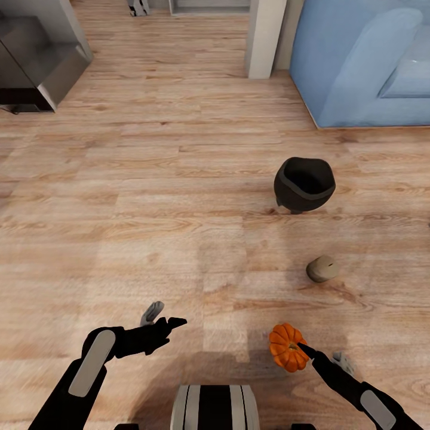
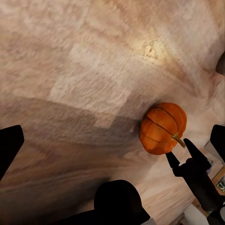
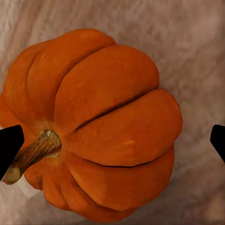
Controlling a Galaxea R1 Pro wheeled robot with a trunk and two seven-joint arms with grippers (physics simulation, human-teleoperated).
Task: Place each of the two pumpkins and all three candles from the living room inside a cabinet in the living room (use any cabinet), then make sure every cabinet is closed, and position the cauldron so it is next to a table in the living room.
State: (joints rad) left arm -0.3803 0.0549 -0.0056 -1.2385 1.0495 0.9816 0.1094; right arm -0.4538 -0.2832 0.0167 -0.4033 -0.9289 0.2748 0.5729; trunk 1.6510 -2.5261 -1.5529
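An orange ribbed pumpkin (image 1: 286, 346) with a short brown stem sits on the wooden floor at the lower right. My right gripper (image 1: 322, 353) is open right at it; in the right wrist view the pumpkin (image 3: 108, 126) lies between the two wide-apart fingertips (image 3: 9, 145). The left wrist view also catches the pumpkin (image 2: 163, 127) with the right gripper's dark finger beside its stem. My left gripper (image 1: 167, 315) hangs open over bare floor at the lower left. The black-grey cauldron (image 1: 304, 184) stands upright further ahead. A squat beige candle-like cylinder (image 1: 322, 269) rests between cauldron and pumpkin.
A blue sofa (image 1: 370, 65) fills the upper right corner, with a white pillar (image 1: 266, 36) beside it. A glossy grey piece of furniture (image 1: 36, 65) stands at the upper left. Open wooden floor stretches across the middle. My base (image 1: 215, 407) shows at the bottom edge.
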